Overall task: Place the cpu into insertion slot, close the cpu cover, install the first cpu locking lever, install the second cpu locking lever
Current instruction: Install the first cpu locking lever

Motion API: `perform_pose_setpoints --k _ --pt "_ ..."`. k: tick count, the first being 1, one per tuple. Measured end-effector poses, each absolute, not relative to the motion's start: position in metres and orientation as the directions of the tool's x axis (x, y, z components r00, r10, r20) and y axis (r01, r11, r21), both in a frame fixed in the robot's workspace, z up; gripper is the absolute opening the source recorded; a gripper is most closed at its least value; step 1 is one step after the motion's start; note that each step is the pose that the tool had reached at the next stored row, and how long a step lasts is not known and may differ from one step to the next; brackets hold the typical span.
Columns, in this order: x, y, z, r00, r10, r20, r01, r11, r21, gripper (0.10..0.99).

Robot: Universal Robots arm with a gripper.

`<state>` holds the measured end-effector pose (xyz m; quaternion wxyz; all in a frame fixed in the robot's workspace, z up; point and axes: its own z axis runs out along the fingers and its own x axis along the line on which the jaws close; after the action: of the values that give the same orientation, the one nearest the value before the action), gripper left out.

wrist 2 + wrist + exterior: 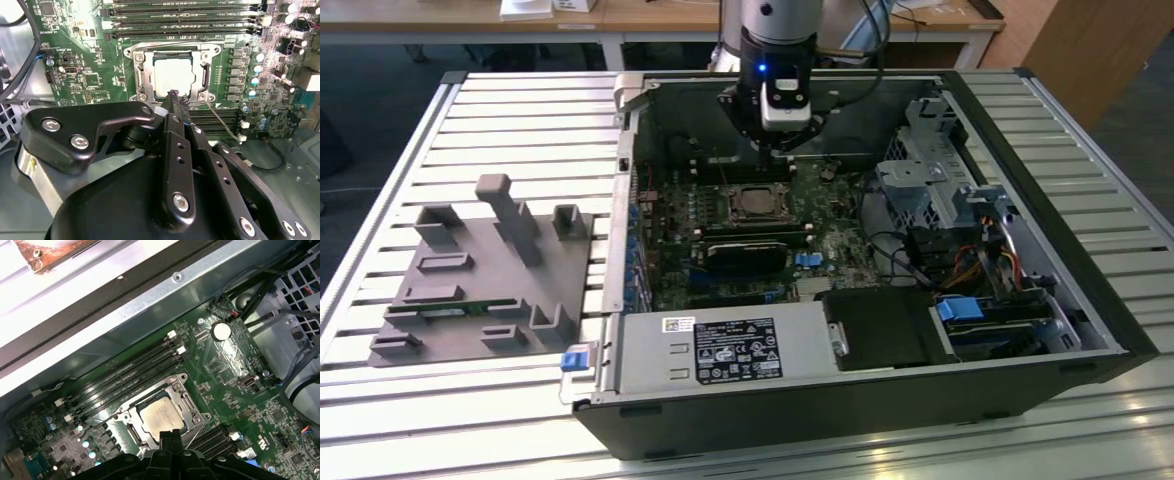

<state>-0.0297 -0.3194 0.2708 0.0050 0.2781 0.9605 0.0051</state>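
Inside the open computer case (854,400), centre of the exterior view, the cpu (172,74) sits in the insertion slot (755,203), framed by the cpu cover (141,70), with memory slots (185,22) alongside. The hand (174,96), fingers pressed together and empty, hangs at the cover's edge.

Arm upright, gripper pointing down

The arm (781,18) drops vertically from the top of the exterior view, with a blue light lit on its wrist (763,70). The gripper (778,148) hangs straight below the wrist, aimed downward. In the second wrist view its 2 black fingers (172,145) are pressed together, converging to 1 narrow tip.
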Motion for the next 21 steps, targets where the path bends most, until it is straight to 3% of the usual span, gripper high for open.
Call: perform_pose_setpoints --k 21 --pt "-0.0297 -0.3194 0.2707 -0.946 0.324 -0.008 0.324 0.946 0.01 0.106"
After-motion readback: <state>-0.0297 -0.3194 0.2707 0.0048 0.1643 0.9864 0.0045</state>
